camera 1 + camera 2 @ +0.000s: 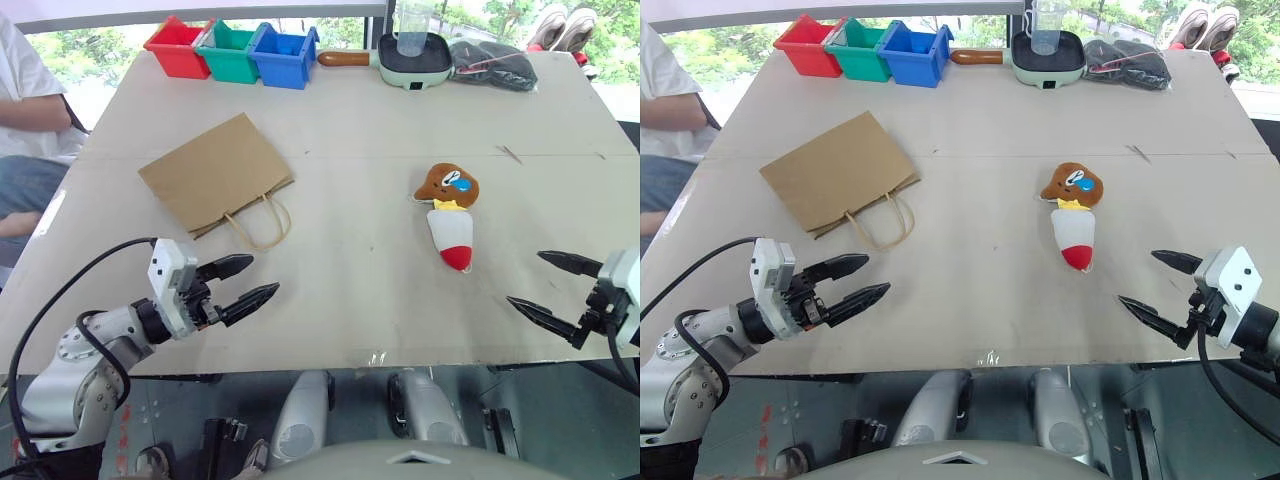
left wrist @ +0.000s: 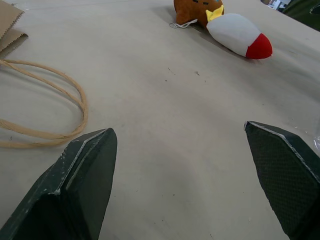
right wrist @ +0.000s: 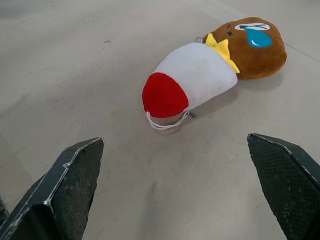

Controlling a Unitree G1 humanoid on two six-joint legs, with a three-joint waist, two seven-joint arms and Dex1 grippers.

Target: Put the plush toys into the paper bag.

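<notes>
The brown paper bag [image 1: 214,172] lies flat on the table's left half, its loop handles [image 1: 260,222] pointing toward me. Two plush toys lie right of centre, touching end to end: a brown rounded one [image 1: 447,184] with a blue tear mark, and a white cone-shaped one [image 1: 451,237] with a red tip nearest me. My left gripper [image 1: 246,282] hovers open over the near left edge, just short of the handles. My right gripper [image 1: 548,284] is open at the near right edge, its fingers aimed at the white toy [image 3: 192,80]. Neither holds anything.
Red [image 1: 178,47], green [image 1: 228,52] and blue [image 1: 284,55] bins line the far edge. Beside them stand a small green pan [image 1: 412,57] with a cup and a dark cloth bundle [image 1: 492,63]. A seated person [image 1: 22,110] is at the table's left side.
</notes>
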